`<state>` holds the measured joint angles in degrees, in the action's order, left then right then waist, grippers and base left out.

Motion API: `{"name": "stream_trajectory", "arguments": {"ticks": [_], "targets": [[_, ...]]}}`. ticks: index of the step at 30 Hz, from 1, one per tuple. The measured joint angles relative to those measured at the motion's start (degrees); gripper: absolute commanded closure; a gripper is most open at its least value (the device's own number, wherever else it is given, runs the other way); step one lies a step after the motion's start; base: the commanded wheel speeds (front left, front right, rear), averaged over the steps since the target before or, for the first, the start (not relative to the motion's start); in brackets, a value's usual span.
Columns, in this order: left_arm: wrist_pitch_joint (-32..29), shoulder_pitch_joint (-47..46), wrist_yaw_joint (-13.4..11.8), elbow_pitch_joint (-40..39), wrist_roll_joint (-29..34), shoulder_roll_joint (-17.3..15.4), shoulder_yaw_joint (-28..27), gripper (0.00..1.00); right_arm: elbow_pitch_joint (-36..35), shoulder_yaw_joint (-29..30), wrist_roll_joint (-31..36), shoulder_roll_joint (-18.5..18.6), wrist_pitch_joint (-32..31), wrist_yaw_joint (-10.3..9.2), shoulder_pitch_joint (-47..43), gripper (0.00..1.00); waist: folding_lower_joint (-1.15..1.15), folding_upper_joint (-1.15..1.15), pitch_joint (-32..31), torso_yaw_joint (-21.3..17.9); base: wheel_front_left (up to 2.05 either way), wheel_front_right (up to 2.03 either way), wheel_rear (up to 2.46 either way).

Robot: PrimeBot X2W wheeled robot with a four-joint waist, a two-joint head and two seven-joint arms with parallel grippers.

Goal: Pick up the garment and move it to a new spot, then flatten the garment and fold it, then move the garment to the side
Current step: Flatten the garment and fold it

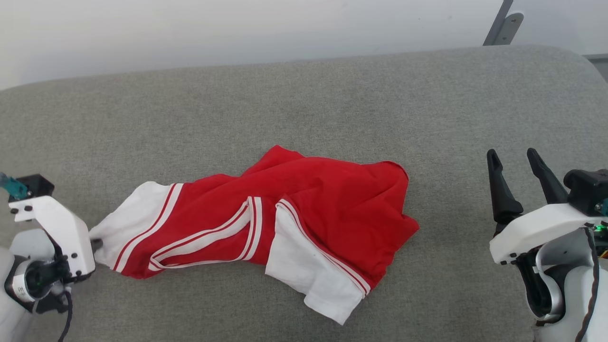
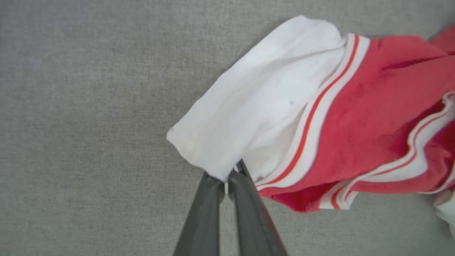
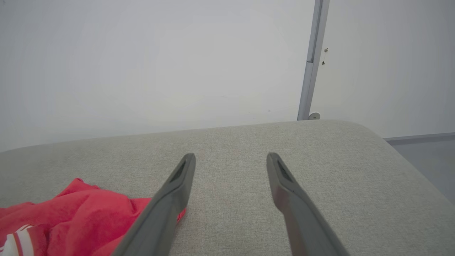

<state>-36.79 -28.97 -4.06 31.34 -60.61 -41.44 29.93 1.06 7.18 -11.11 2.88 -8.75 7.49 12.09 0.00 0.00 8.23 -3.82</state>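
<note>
The garment, a red T-shirt with white sleeves and red-and-white striped seams, lies crumpled on the grey cushion, its lettering hidden. My left gripper is at the garment's left end, shut on the edge of one white sleeve. In the left wrist view the two dark fingertips pinch the sleeve's corner. My right gripper stands open at the right, well clear of the garment, nothing between its fingers. The red cloth shows low at the left of the right wrist view.
The grey cushioned surface stretches wide, with a rounded far-right corner. A white wall and a grey metal post stand behind it. A strip of floor lies beyond the right edge.
</note>
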Motion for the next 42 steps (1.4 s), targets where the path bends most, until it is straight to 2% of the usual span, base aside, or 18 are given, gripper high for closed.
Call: {"name": "stream_trajectory", "arguments": {"ticks": [1, 2, 12, 17, 18, 22, 32, 38, 42], "targets": [[0.5, 0.0, -0.1, -0.4, 0.0, 0.0, -0.3, 0.20, 0.0, 0.0, 0.0, 0.0, 0.0, 0.01, 0.0, 0.00, 0.00, 0.00, -0.1, 0.0, 0.00, 0.00, 0.00], [0.9, 0.0, -0.1, -0.9, 0.0, -0.1, -0.4, 0.00, 0.0, 0.0, 0.0, 0.0, -0.1, 0.00, 0.0, 0.00, 0.00, 0.00, -0.2, 0.0, 0.00, 0.00, 0.00], [7.9, 2.6, -1.5, -7.2, 1.0, -1.1, -2.4, 0.00, -0.1, -0.9, 0.0, 0.0, -1.1, 0.00, -0.8, 0.00, 0.00, 0.00, -1.2, 0.4, 0.00, 0.00, 0.00], [15.7, 5.3, -1.5, -12.0, 2.6, -1.3, -3.8, 0.00, -0.1, -1.7, 0.0, 0.0, -2.0, 0.00, -1.1, 0.00, 0.00, 0.00, -1.7, 0.8, 0.00, 0.00, 0.00], [19.2, 6.9, -1.4, -13.6, 3.3, -1.2, -4.4, 0.00, 0.0, -2.0, 0.0, 0.0, -2.3, 0.00, -1.5, 0.00, 0.00, 0.00, -2.0, 1.0, 0.00, 0.00, 0.00], [26.2, 10.1, -1.5, -16.7, 5.3, -1.0, -5.1, 0.00, -0.1, -2.8, 0.1, 0.0, -3.4, 0.00, -2.3, 0.00, 0.00, 0.00, -2.8, 1.5, 0.00, 0.00, 0.00], [41.0, 18.5, -3.8, -21.7, 8.8, 1.9, -6.4, 0.00, -0.6, -7.5, -0.1, 0.0, -7.9, 0.01, -4.2, 0.00, 0.00, 0.00, -5.1, 3.5, 0.00, 0.00, 0.00], [46.0, 21.2, -5.1, -21.8, 10.4, 3.9, -6.4, 0.00, -0.7, -11.2, -0.9, 0.3, -11.8, 0.00, -4.7, 0.00, 0.00, 0.00, -5.6, 5.1, 0.00, 0.00, 0.00], [48.5, 22.7, -6.1, -21.3, 10.9, 5.4, -6.7, 0.00, -0.4, -15.6, -3.2, 1.8, -16.0, 0.00, -5.1, 0.00, 0.00, 0.00, -6.0, 6.5, 0.00, 0.00, 0.00]]}}
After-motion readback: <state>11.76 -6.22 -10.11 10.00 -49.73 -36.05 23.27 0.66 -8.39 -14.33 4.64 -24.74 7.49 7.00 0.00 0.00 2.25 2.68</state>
